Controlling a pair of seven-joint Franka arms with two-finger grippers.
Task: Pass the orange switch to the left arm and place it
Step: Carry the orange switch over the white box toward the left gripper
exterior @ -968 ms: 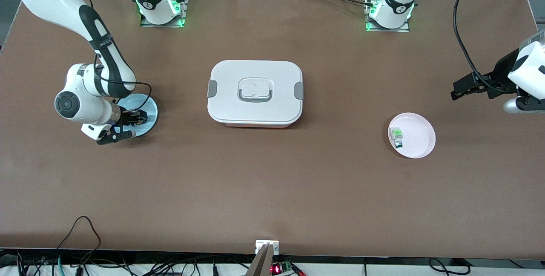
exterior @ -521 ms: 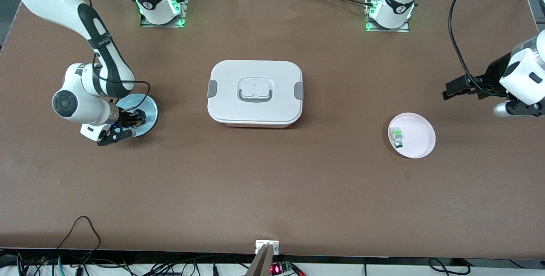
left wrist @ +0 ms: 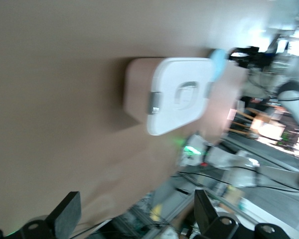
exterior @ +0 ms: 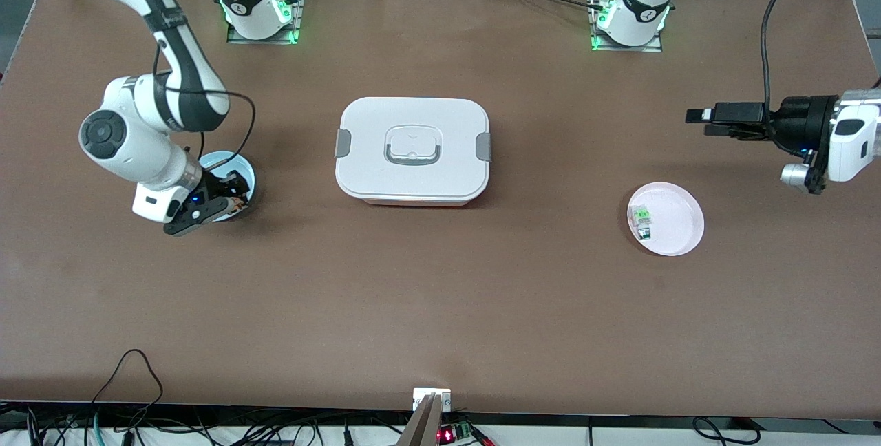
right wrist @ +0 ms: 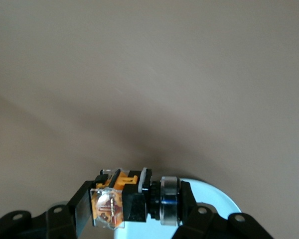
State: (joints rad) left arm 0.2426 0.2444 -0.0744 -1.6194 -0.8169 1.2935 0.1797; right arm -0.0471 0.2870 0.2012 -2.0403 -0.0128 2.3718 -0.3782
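Here, the right arm's black two-finger gripper (exterior: pixel 230 199) hangs well above a small round pale-blue plate (exterior: pixel 242 169) at the right arm's end of the brown table (exterior: pixel 440 308), its fingers clamped on the orange switch (right wrist: pixel 132 201), a tiny black cylindrical part with an orange body and a silver collar. In the right wrist view the part lies crosswise between the two black fingers (right wrist: pixel 79 206), with the plate's rim (right wrist: pixel 219 196) showing under it.

The large white rounded-rectangle lidded box (exterior: pixel 412 150), with grey side latches and a recessed grey-edged handle, sits closed at mid-table, between the two arms.

The left arm's black gripper (exterior: pixel 716 120) is up in the air over bare table at the left arm's end, pointing slantwise down toward the box; its wrist view shows the fingers (left wrist: pixel 67 214) spread wide apart with nothing between them, and the box (left wrist: pixel 177 94) well off.

Near it, closer to the front camera, a small round pale-pink plate (exterior: pixel 678 219) carries a small green-and-white switch (exterior: pixel 642 217) at its edge.
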